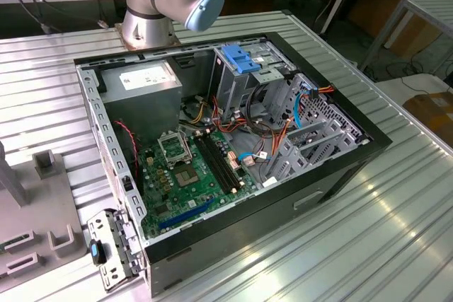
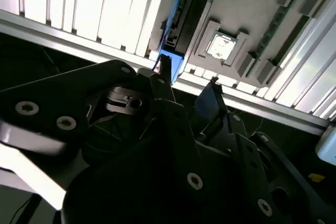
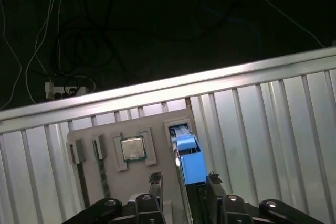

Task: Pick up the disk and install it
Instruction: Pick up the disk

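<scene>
Two fingertips (image 3: 156,181) of the gripper (image 3: 184,180) stand partly apart, with nothing between the pads and nothing held. Disk (image 3: 188,157) sits on edge in a slot of the grey fixture plate (image 3: 137,127), bright blue carrier uppermost, just beside the seated processor chip (image 3: 133,148). Plate lies on the ribbed aluminium table (image 3: 262,129), near its edge. In the first wrist view the blue carrier falls in the gap between the fingers, nearer one than the other. In the second wrist view the gripper (image 2: 189,77) looks short of the disk (image 2: 187,13), tips clear of it; no contact that I can see. Open computer case (image 1: 212,240) shows in the exterior view on a ribbed table.

Reading: pick not yet made. Approach stage, early in the task.

To do this step well, as I judge it:
- Centre the gap on the carrier first. It looks off-centre, and one pad touching early could tip the drive in its slot.
- Keep the pads parallel to the flat faces.
- Come down straight along the slot, deep enough to grip frame and dark body, not just the plastic lip.
- Close gently and evenly.
- Watch the finger on the chip side, which passes close to the processor's holder.
- Any lift wants to be straight, without twist, or the carrier may bind.
</scene>
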Controlling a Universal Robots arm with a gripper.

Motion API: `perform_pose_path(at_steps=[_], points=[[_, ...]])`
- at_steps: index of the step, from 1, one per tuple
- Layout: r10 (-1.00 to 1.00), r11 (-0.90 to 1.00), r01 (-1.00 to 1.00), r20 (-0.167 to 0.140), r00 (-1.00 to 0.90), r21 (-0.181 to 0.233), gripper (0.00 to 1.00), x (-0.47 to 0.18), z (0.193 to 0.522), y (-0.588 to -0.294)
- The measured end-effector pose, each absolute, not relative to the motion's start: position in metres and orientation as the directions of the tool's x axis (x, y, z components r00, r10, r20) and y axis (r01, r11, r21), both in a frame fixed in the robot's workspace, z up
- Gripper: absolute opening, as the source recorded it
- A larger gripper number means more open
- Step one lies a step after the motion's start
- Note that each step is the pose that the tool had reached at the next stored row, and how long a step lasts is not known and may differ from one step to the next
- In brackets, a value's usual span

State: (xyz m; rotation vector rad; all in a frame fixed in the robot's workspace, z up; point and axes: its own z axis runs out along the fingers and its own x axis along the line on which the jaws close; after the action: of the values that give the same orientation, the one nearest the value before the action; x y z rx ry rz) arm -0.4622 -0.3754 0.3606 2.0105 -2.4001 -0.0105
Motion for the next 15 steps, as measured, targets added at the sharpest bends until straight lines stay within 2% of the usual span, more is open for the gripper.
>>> perform_pose_path(at_steps=[1, 2, 15], points=[[-0.988, 0.156, -0.988, 0.004, -0.156, 0.012, 0.46, -0.462, 0.358, -0.375], [-0.990, 0.140, -0.990, 0.004, -0.140, 0.012, 0.53, -0.463, 0.355, -0.375], [-1.000, 0.029, -1.000, 0.003, -0.029, 0.006, 0.53, -0.468, 0.329, -0.368]])
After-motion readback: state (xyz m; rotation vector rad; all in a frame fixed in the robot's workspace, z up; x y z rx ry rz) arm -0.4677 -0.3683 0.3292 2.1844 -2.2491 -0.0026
